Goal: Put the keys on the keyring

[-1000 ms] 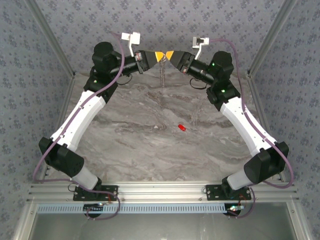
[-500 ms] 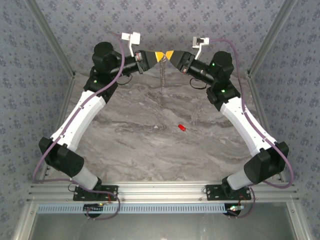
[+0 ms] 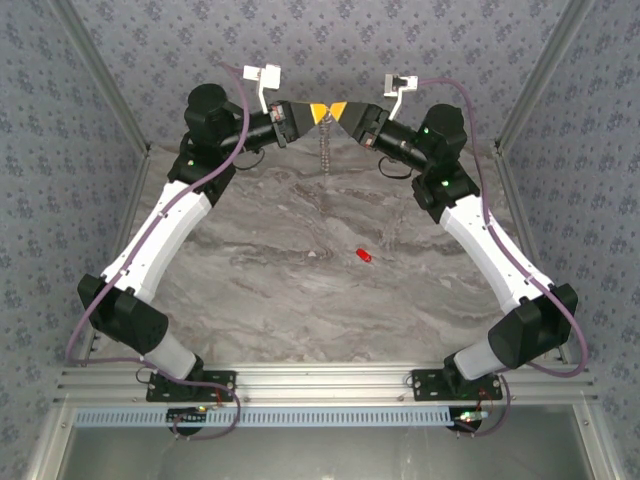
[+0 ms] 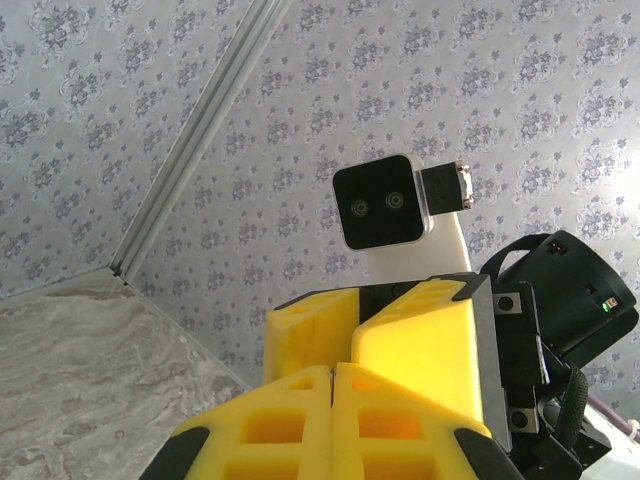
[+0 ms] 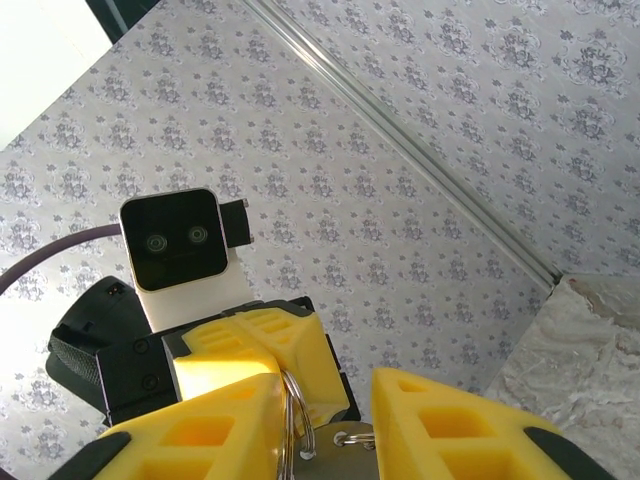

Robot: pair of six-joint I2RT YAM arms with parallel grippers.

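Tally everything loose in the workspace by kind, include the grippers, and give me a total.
1 red key
1 keyring
1 chain
2 grippers: left gripper, right gripper
Total: 5

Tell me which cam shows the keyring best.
Right wrist: the keyring is a close metal loop between the yellow fingers of the right gripper. Top external gives a thin chain hanging under the meeting fingertips. Left wrist looks over the shut fingers of the left gripper at the wall.
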